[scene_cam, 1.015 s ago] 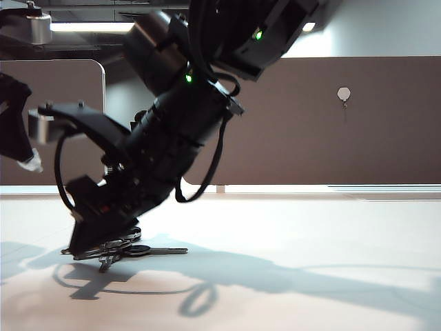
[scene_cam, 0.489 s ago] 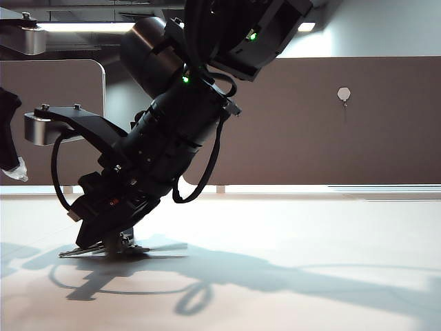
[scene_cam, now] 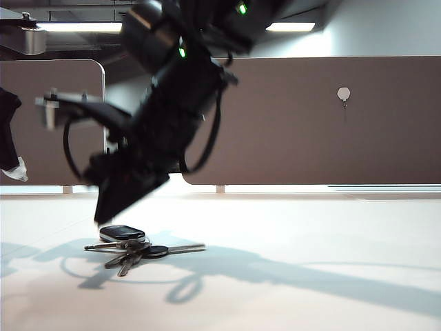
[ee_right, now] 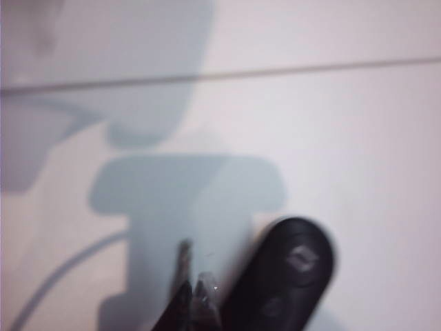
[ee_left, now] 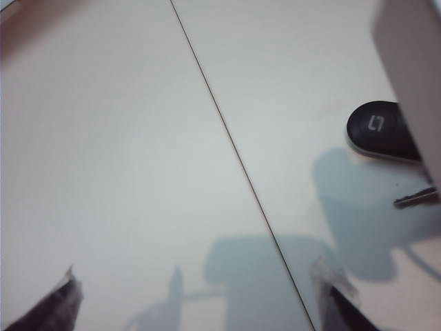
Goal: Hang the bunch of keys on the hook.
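Now the right arm has lifted: a second ago its tool was pressed down on the bunch of keys (scene_cam: pixel 141 246), and at this moment the right tool (scene_cam: pixel 103 219) hangs just above them, tilted, motion-blurred in the exterior view. Its jaws are pressed together, and in the right wrist view (ee_right: pixel 193 293) nothing shows between the tips; the black fob lies just beside them on the tabletop (scene_cam: pixel 310 234). Judgement: the grasp missed or slipped. Keys still flat on the tabletop, fanned out slightly wider than before, so a fresh pick looks needed before any hanging.

Left tool (ee_left: pixel 200 296): jaws spread wide, empty, hovering over bare tabletop near the keys; the fob shows at the frame edge of its wrist view.

Brown partition panel (scene_cam: pixel 310 117) stands behind the keys. Hook (scene_cam: pixel 344 94) sits high on it, well apart from the keys, nothing on it.

Writing: fob carries a small pale squarish logo, seen from the left wrist; not readable as letters. Button markings in the right wrist view too blurred to tell.
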Motion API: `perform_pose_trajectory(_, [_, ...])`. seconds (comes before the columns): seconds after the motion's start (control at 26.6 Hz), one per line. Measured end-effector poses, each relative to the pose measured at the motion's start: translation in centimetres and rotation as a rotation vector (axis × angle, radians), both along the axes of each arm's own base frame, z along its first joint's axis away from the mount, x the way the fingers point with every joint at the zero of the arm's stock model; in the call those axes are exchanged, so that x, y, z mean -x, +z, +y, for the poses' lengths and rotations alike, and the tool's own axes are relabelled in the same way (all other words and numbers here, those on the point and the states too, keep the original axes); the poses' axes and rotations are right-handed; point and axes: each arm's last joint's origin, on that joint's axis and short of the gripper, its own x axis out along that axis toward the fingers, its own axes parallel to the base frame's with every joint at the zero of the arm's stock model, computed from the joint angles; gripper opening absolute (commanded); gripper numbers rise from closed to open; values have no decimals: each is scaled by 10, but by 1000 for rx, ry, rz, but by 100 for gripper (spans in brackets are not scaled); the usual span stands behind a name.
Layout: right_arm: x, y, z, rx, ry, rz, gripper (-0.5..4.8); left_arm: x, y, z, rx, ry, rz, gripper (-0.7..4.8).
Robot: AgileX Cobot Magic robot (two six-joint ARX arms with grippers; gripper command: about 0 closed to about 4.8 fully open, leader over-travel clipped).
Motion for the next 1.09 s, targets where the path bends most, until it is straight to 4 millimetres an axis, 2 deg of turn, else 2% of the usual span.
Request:
perform_pose_trajectory(0.15, [2, 23, -3, 10, 0, -28, -6, 0, 0, 0, 0, 0, 0, 467])
perform_pose_trajectory(0.3, [2, 38, -8, -17, -6, -51, 0, 0, 0, 0, 0, 0, 0, 467])
perform_pose_trajectory(0.38, [-1, 44, -11, -34, -16, -61, 62, 0, 0, 0, 0, 0, 0, 467])
perform_pose_trajectory(0.45, [-5, 41, -15, -32, -9, -29, 128, 0, 0, 0, 0, 0, 0, 467])
perform_pose_trajectory(0.53, [-7, 33, -18, -11, 3, 23, 169, 0, 0, 0, 0, 0, 0, 467])
perform_pose_trajectory(0.71, [1, 10, -16, 95, 56, 100, 173, 0, 0, 0, 2, 2, 0, 467])
perform_pose_trajectory(0.9, [6, -2, -9, 136, 87, 96, 171, 0, 0, 0, 2, 2, 1, 467])
perform_pose_trajectory(1.09, [2, -11, -3, 122, 83, 76, 171, 0, 0, 0, 1, 2, 3, 467])
